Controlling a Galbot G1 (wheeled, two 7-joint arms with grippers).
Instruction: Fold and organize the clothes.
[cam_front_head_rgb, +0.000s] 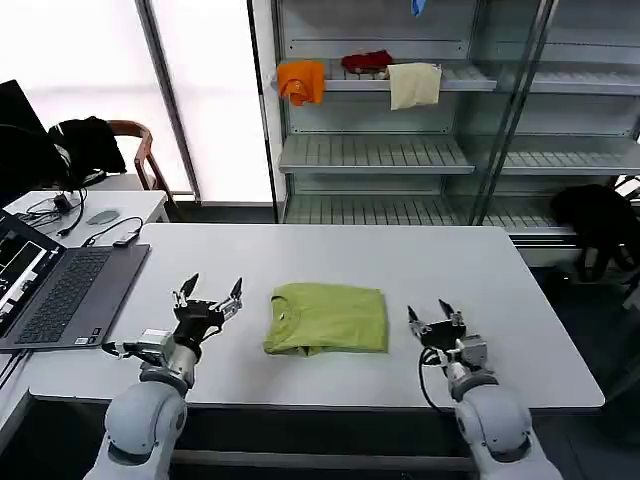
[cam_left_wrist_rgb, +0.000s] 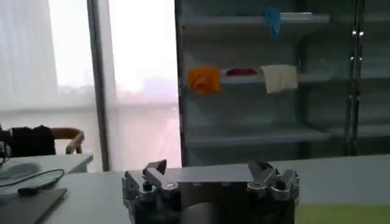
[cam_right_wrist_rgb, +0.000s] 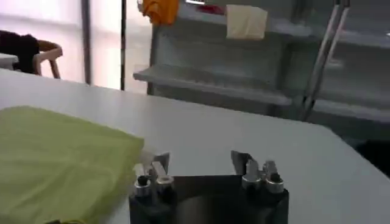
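Judging by the compact rectangle, we take the folding as nearly done: the lime-green T-shirt (cam_front_head_rgb: 327, 318) lies mid-table (cam_front_head_rgb: 470, 265), between our left gripper (cam_front_head_rgb: 209, 292) and right gripper (cam_front_head_rgb: 433, 312), both spread open, empty, apart from it. Its long axis runs left-right, collar toward our left. Next likely calls for tidying or placing it.

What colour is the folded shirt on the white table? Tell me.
Lime green folded T-shirt, plain on its visible side; the head view shows it best.
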